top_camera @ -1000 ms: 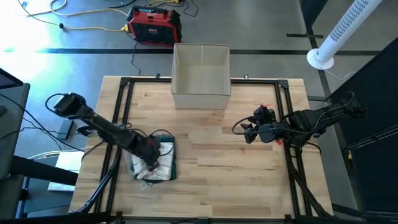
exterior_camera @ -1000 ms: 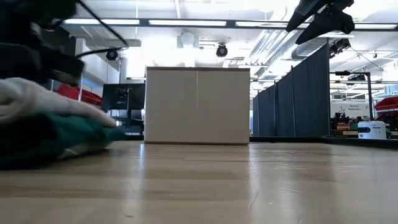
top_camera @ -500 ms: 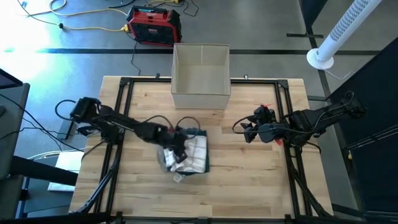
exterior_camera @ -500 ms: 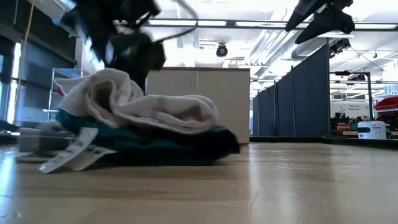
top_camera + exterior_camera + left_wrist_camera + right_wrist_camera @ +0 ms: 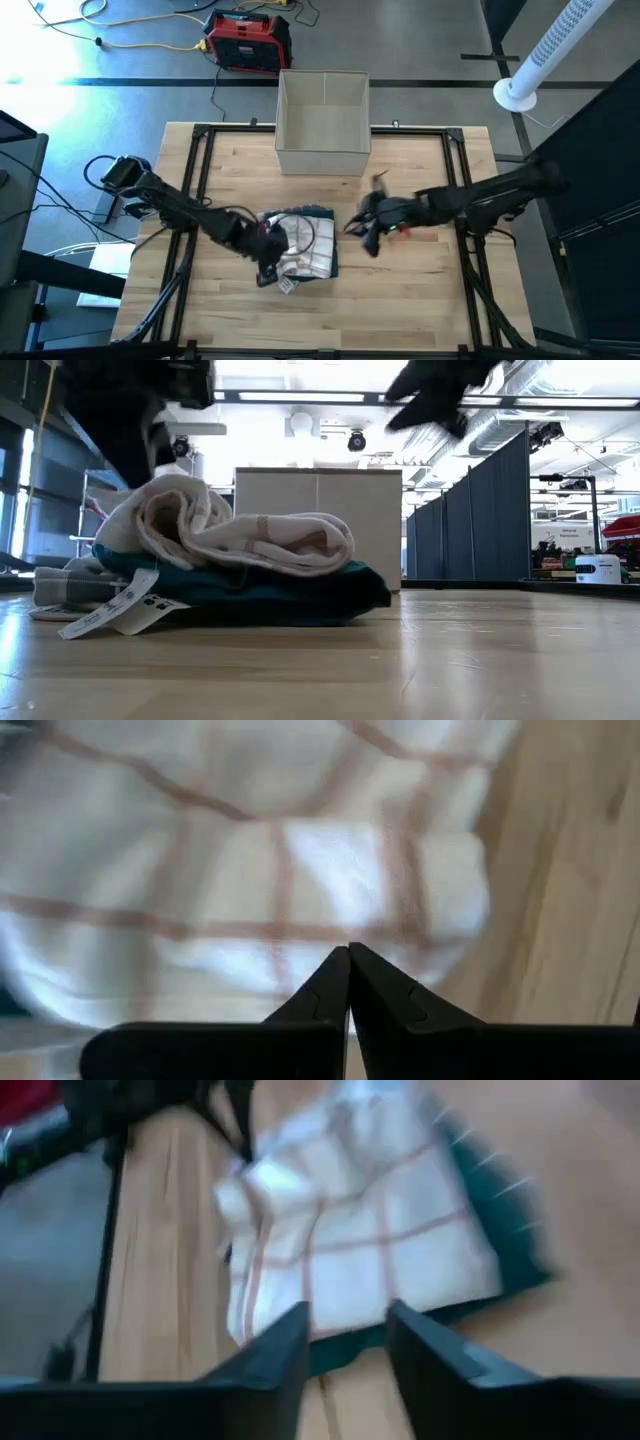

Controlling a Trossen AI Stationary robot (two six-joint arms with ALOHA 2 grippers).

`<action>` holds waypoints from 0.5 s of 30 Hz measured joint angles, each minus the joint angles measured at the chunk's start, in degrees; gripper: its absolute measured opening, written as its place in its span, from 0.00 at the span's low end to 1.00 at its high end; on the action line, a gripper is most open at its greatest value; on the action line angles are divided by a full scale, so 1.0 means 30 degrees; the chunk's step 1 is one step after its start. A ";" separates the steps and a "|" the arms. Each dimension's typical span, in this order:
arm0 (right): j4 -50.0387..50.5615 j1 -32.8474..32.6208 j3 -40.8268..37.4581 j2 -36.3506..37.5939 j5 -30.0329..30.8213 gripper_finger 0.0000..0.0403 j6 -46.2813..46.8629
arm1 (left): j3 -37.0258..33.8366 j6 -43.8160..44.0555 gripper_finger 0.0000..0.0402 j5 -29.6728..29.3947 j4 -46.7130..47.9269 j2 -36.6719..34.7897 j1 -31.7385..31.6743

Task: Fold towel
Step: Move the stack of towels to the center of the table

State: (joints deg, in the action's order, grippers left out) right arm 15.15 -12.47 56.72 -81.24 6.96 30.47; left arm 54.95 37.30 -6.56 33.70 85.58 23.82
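The towel (image 5: 303, 243) lies in a bumpy pile near the middle of the wooden desk (image 5: 400, 290), a little toward the left of the high picture. It is white with thin reddish lines that make squares, and a dark green part shows along its edges. In the low picture the towel (image 5: 230, 560) sits on the left side, with the white part heaped on top of the green part. A white tag (image 5: 112, 615) sticks out at its lower left and rests on the desk.

The left end effector (image 5: 268, 243) is at the left edge of the towel in the high picture. In the left wrist picture its two dark fingers (image 5: 330, 992) are pressed together, tip to tip, with the white towel (image 5: 250, 870) right in front of them. I cannot tell if any cloth is caught between them.

The right end effector (image 5: 364, 222) is just to the right of the towel in the high picture, near it but not touching it. In the right wrist picture its two fingers (image 5: 280, 1348) are spread apart, and the towel (image 5: 360, 1250) shows past them.

A pale open box (image 5: 323, 122) stands at the top middle of the desk, behind the towel. A red case (image 5: 248, 40) sits on the floor in the upper left of the high picture.
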 joint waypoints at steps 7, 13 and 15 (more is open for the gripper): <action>-0.5614 0.1204 -0.1573 -0.5499 -0.2465 0.03 -0.0309 | -0.2969 0.3409 0.00 -0.1123 -0.3261 0.0016 0.0803; -0.9433 0.1674 -0.0889 -0.7209 -0.4421 0.00 -0.0138 | -0.3612 0.4536 0.00 -0.0415 -0.3181 0.0009 0.1624; -0.9294 0.1634 -0.0738 -0.7324 -0.3923 0.00 -0.0153 | -0.3612 0.4762 0.00 -0.0408 -0.3193 0.0009 0.1671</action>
State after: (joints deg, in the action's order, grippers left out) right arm -12.73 -7.56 54.51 -103.22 -4.81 30.02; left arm 44.12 51.59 -7.79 24.12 85.60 28.84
